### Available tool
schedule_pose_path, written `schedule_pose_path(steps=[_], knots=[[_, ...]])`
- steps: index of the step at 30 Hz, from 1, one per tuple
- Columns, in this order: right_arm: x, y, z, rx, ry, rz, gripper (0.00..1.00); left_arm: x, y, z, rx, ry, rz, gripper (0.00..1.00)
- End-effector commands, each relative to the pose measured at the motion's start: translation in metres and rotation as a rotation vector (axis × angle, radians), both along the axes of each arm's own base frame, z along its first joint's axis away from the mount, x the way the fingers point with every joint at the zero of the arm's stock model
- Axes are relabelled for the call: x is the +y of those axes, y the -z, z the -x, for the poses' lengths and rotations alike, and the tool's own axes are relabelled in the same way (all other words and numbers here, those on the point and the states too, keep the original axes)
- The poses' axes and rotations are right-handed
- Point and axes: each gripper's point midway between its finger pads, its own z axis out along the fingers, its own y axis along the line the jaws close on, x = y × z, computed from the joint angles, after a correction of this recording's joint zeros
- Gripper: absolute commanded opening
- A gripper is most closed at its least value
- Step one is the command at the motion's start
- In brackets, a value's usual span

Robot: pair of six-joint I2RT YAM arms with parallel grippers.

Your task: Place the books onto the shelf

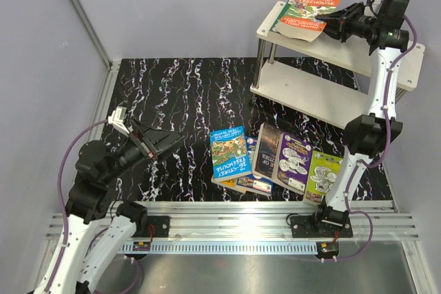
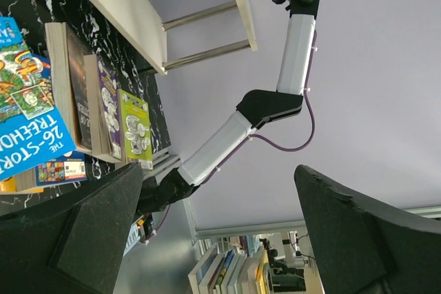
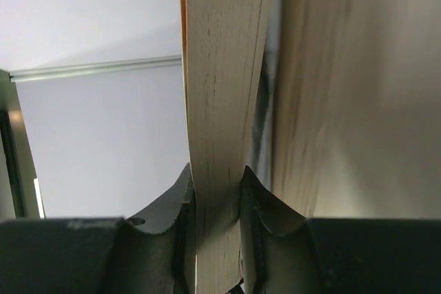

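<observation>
Left wall (image 1: 41, 46): a plain pale lilac panel. It meets the back wall at a slanting metal strut (image 1: 81, 10).
Left gripper (image 1: 167, 147): the fingers are spread as wide as they go, with nothing between them. It hovers over the tabletop, left of the books lying there.
Tabletop (image 1: 172, 87): black with white marble veining and a slightly glossy finish.
Front rail (image 1: 234, 219): aluminium extrusion along the near edge, with both arm bases bolted to it.
Books on the tabletop: the blue Treehouse book (image 1: 229, 151) lies partly on another book (image 1: 256, 184). Just right of it, the dark book (image 1: 269, 148), the purple book (image 1: 295, 162) and the lime-green book (image 1: 324, 173) overlap in a row near the front rail.
Shelf (image 1: 310, 98): stands at the right rear of the tabletop and has two pale boards on shiny metal posts.
Books on the shelf: the orange Treehouse book (image 1: 313, 3) lies on a green book (image 1: 289, 22) at the left end of the top board.
Right gripper (image 1: 332, 27): narrowed onto the page edge of the orange Treehouse book. The wrist view shows both pads pinching the paper block, just beside the pale board.
Right wall (image 1: 424, 135): another pale lilac panel.
Room beyond (image 2: 227, 270): the left wrist view shows stacked books and equipment below a wall edge.
</observation>
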Motion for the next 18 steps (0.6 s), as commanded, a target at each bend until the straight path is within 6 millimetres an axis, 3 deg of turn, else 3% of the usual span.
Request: schedule_pose_path(steps=[1, 6, 9, 10, 12, 18], knots=[[0.002, -0.043, 0.013, -0.189, 0.000, 0.069, 0.00, 0.005, -0.012, 0.009, -0.045, -0.010, -0.005, 0.99], [-0.004, -0.027, -0.003, -0.162, 0.015, 0.070, 0.03, 0.007, -0.010, 0.012, -0.033, -0.016, -0.029, 0.99], [-0.005, -0.017, -0.006, -0.141, 0.014, 0.069, 0.25, 0.009, -0.009, 0.012, -0.029, -0.023, -0.039, 0.99], [-0.005, -0.013, -0.007, -0.140, 0.012, 0.075, 0.45, 0.009, -0.008, 0.012, -0.027, -0.025, -0.045, 0.99], [-0.005, -0.008, -0.007, -0.131, 0.008, 0.079, 0.59, 0.010, -0.006, 0.011, -0.026, -0.030, -0.057, 0.99], [-0.005, 0.005, -0.010, -0.117, -0.009, 0.083, 0.67, 0.009, -0.006, 0.008, -0.023, -0.034, -0.065, 0.99]])
